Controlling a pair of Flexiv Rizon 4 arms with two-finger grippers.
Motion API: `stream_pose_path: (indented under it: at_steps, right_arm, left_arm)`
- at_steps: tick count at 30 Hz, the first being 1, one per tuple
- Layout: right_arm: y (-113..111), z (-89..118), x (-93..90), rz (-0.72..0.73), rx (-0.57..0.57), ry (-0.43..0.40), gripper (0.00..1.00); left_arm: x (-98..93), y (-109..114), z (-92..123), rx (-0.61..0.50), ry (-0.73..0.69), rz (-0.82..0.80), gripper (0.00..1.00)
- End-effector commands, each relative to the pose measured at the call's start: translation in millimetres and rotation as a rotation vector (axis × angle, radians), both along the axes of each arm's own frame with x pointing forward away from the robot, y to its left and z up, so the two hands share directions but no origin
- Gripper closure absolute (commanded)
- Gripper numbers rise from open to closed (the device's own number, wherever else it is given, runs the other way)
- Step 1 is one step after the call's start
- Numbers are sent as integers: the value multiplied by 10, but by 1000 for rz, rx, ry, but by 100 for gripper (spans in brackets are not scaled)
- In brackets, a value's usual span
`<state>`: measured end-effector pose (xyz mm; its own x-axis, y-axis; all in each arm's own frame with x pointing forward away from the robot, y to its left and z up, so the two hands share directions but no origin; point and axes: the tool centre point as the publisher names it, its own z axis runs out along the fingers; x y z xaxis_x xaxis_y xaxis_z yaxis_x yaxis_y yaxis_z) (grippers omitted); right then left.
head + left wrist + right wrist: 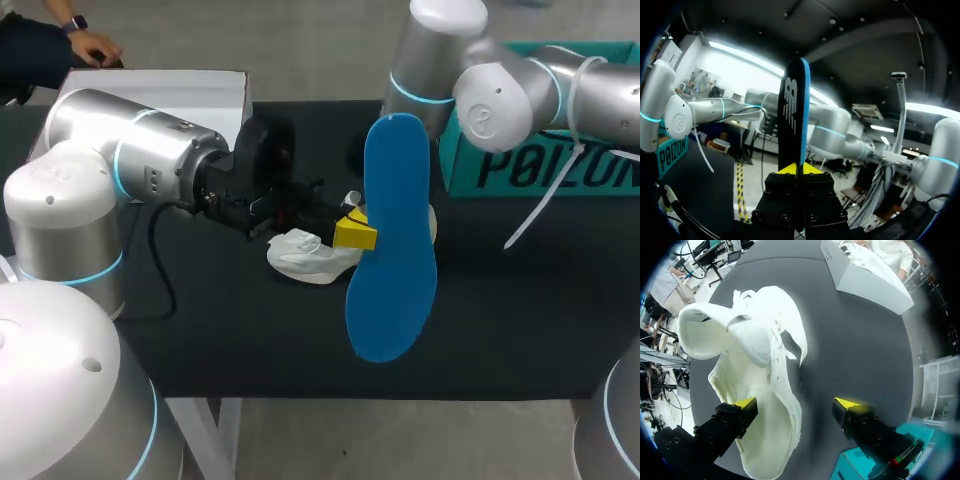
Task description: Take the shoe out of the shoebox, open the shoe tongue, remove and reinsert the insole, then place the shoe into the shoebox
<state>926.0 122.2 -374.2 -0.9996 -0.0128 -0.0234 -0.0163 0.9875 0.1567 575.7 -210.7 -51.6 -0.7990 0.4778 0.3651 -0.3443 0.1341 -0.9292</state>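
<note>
Off to the side
A teal box [560, 172] stands at the far right corner of the black table [500, 320], its printed side facing inward.

Insole [395, 250] apparently above shoe [300, 255]; shoebox [600, 175] behind, left.

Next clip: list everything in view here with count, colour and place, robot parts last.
insole: 1, blue, raised off the table in the left claw
shoe: 1, white, lying on the table under the right claw
white box: 1, at the table's far left
teal box: 1, at the table's far right
table: 1, black top
left claw: shut on the insole
right claw: open, over the shoe
</note>
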Motion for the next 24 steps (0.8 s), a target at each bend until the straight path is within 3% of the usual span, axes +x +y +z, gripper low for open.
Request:
stream_pose_path:
  at_steps: [1,2,3,4,5,6,7,10,24]
  right_arm:
    - [72,-80,63,2,1,13,0]
    - [78,-84,61,3,2,13,0]
    - [84,-87,56,4,3,13,12]
    - [86,-87,52,4,4,12,49]
    - [88,-86,41,4,4,12,66]
    - [88,-83,26,4,5,11,91]
    - [85,-82,3,5,2,12,100]
    - [40,-67,-78,-5,17,32,100]
    - [40,-67,-78,-5,17,32,100]
  left_arm:
    - [-4,-14,-3,0,1,1,100]
    - [-4,-14,-3,0,1,1,100]
    - [-4,-14,-3,0,1,1,100]
    - [-4,-14,-3,0,1,1,100]
    - [-4,-14,-3,0,1,1,100]
    - [-4,-14,-3,0,1,1,100]
    - [-4,-14,-3,0,1,1,100]
    - [-4,-14,-3,0,1,1,100]
    - [-4,-14,-3,0,1,1,100]
